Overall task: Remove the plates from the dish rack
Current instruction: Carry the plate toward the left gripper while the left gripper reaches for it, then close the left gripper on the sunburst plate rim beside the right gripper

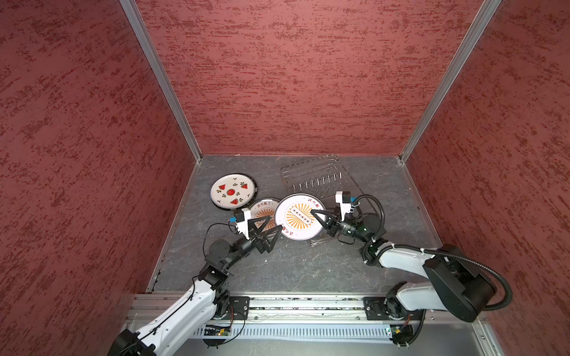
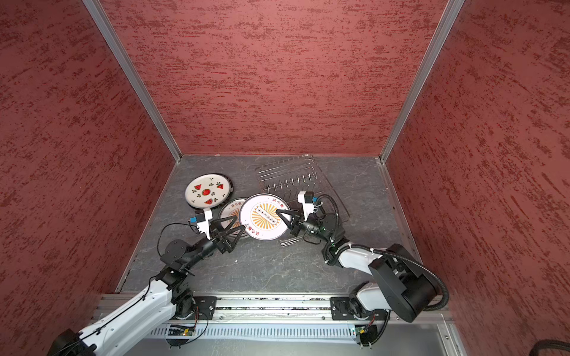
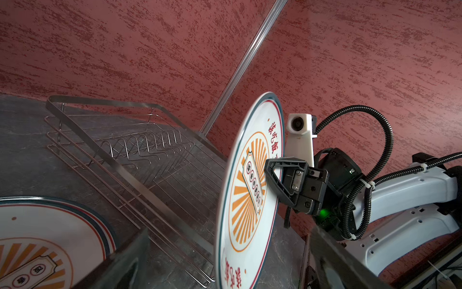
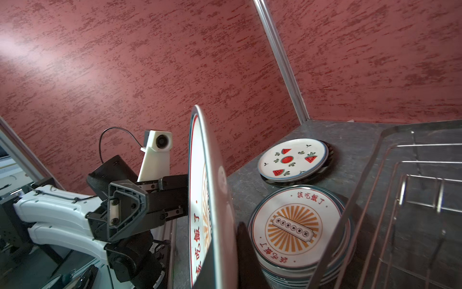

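Tabletop, dish rack (wire), right tool gripping plate

Our 2 arms reach inward.
Left gripper gapes wide; right gripper is clamped tight, both pointing toward the middle.

The held plate is hanging tilted between the left gripper and the right gripper, blocking the straight way across. The sunburst stack and watermelon stack are crowding the left rear of the table; the dish rack is raising its prongs at the right rear. Its near part is lying open for passing, while the gap between plate rim and left fingers is seemingly running narrow
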You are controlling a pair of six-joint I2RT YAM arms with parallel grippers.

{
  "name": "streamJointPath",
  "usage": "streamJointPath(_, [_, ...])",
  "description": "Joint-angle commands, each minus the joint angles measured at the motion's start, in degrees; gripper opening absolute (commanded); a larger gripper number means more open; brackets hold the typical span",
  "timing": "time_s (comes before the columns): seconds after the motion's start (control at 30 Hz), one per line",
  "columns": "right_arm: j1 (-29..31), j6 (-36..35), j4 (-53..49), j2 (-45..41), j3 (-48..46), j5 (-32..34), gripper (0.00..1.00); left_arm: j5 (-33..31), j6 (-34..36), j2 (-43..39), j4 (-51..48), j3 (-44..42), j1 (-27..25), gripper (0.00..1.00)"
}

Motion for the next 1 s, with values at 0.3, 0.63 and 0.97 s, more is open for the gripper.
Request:
streamJointPath(0.3, [1.3, -3.4, 3.7, -0.4, 2.1, 1.6, 0.04, 5.6, 0.3, 6.9, 4.6, 1.4, -1.2, 0.66])
streamJointPath(0.63, [2.3, -4.4, 2.5, 1.1, 4.1, 0.3, 0.04, 6.0, 0.7, 8.9, 7.6, 1.2, -2.4, 0.55])
streamJointPath(0.97, [3.0, -5.4, 0.8, 1.9, 5.5, 0.7, 0.04, 5.6, 0.9, 9.5, 8.7, 1.1, -3.6, 0.30])
